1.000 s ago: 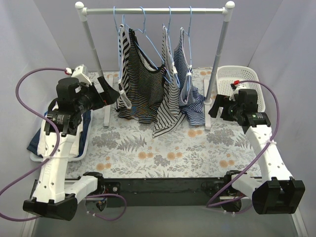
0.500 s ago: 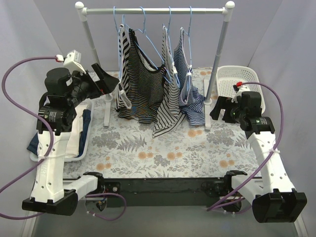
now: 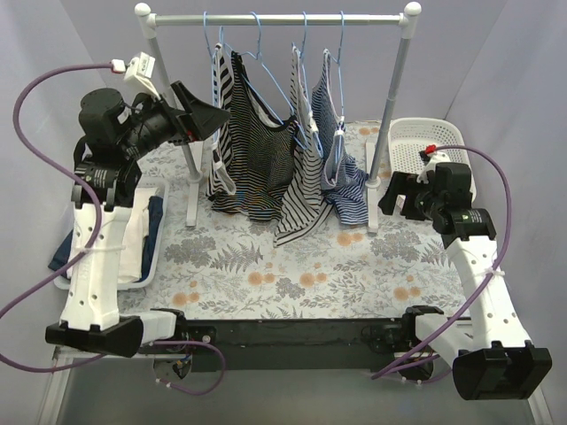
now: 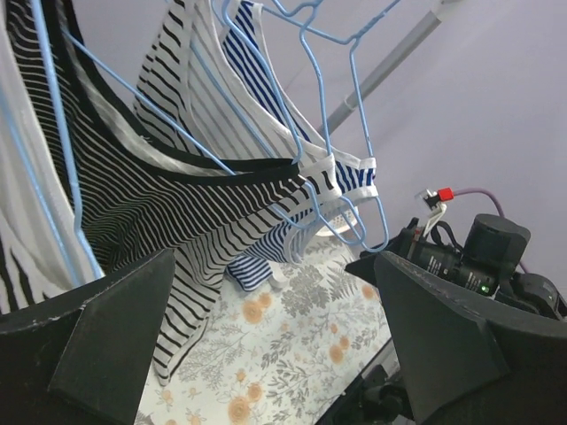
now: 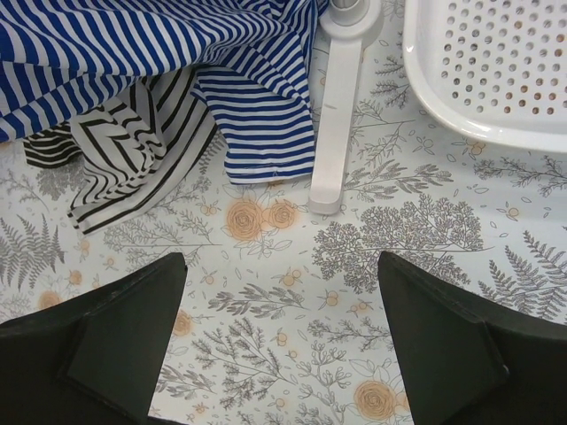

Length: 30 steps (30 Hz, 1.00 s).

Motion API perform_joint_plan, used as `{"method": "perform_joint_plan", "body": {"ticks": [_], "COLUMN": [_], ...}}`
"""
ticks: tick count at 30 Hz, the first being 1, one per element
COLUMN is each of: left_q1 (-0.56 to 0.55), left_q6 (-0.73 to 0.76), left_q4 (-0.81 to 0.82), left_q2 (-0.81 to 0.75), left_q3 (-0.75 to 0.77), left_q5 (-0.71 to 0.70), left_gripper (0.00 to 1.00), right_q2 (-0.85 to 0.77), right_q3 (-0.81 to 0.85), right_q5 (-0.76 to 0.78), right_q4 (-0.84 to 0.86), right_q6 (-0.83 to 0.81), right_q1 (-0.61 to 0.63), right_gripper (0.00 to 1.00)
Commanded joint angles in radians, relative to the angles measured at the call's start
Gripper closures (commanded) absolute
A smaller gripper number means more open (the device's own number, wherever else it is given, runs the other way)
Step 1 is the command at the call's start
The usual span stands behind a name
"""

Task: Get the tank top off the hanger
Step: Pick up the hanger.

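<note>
Our left hand (image 3: 205, 117) now stands higher than before, beside the rack's left post (image 3: 152, 53).
Both hands gape wide and empty; the right hand (image 3: 396, 193) hovers low over the tabletop (image 3: 292, 274), and farther back the black-striped tank top (image 3: 257, 150) hangs on its blue hanger (image 3: 262, 51) from the rail (image 3: 275, 19).

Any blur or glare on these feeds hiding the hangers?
Left wrist: hangers sharp, left fingers slightly soft. Top view: even light, no glare. Right wrist: tablecloth crisp, right fingers dark.
</note>
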Motion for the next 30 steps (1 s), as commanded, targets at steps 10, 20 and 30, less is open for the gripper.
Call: {"method": "perform_joint_plan", "body": {"ticks": [10,20,30], "left_q1": [-0.012,-0.014,-0.035], "left_q6": [0.142,0.122,0.102], "left_q4": [-0.068,0.108,0.216], "left_q2": [0.098,0.061,0.072], "left_q3": [0.094,-0.248,-0.269], "left_q5": [-0.351,-0.402,-0.377], "left_gripper": [0.02,0.05,0.08], "right_q2": [-0.01,-0.038,-0.013], "right_q3": [0.11,0.208,0.172], "right_q5": [-0.038,-0.156,-0.157], "right_q4": [-0.032,-0.09,-0.087], "right_q6": [-0.007,-0.012,-0.007], "right_q1": [0.001,0.01,0.011], "right_gripper": [0.03,0.04,0.04]}}
